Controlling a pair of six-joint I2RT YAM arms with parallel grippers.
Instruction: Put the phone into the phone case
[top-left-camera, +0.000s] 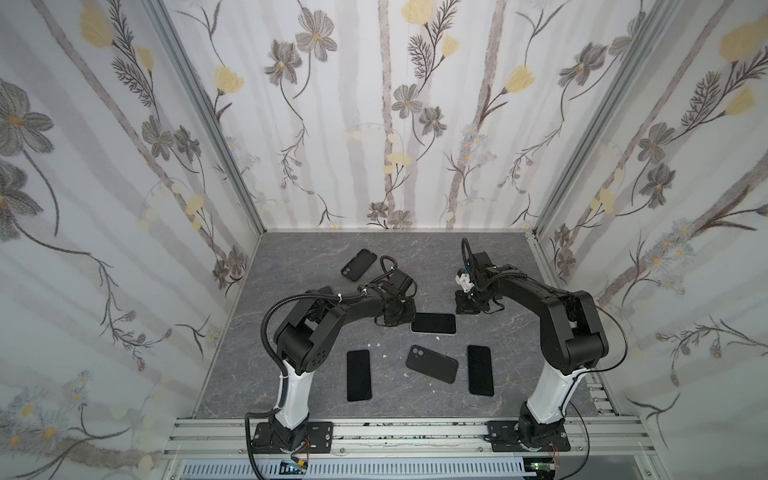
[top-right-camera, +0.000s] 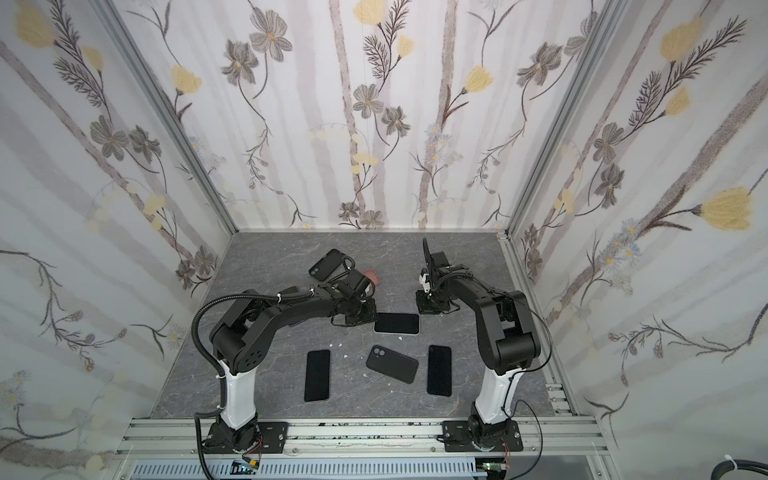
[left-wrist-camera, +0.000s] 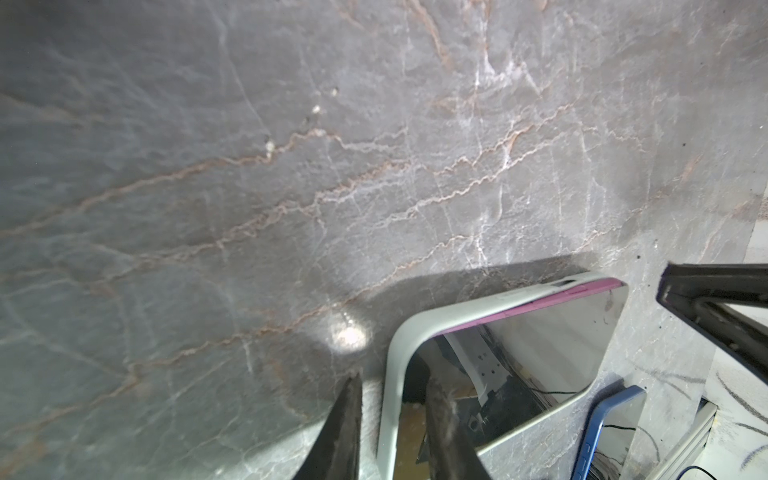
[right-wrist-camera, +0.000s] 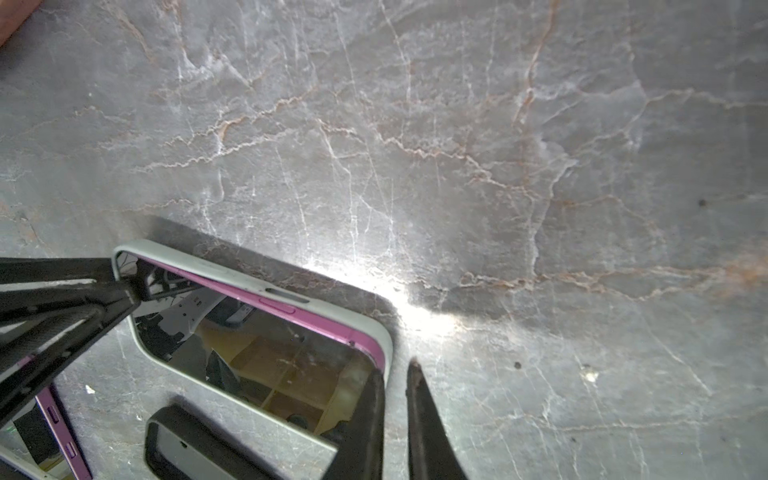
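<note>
Loose phone (top-left-camera: 358, 375), dark case (top-left-camera: 432, 363) up front — right gripper (right-wrist-camera: 394, 368) nearly shut at cased phone's corner; left gripper (left-wrist-camera: 393, 375) straddles rim, grip unclear.

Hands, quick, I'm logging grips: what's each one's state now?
Left hand: slightly open, astride the case rim, not pinching.
Right hand: almost closed at the case corner; whether it grips cannot be told.

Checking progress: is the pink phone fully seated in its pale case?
Seemingly not fully: the pink phone shows its buttoned side above the pale case.
</note>
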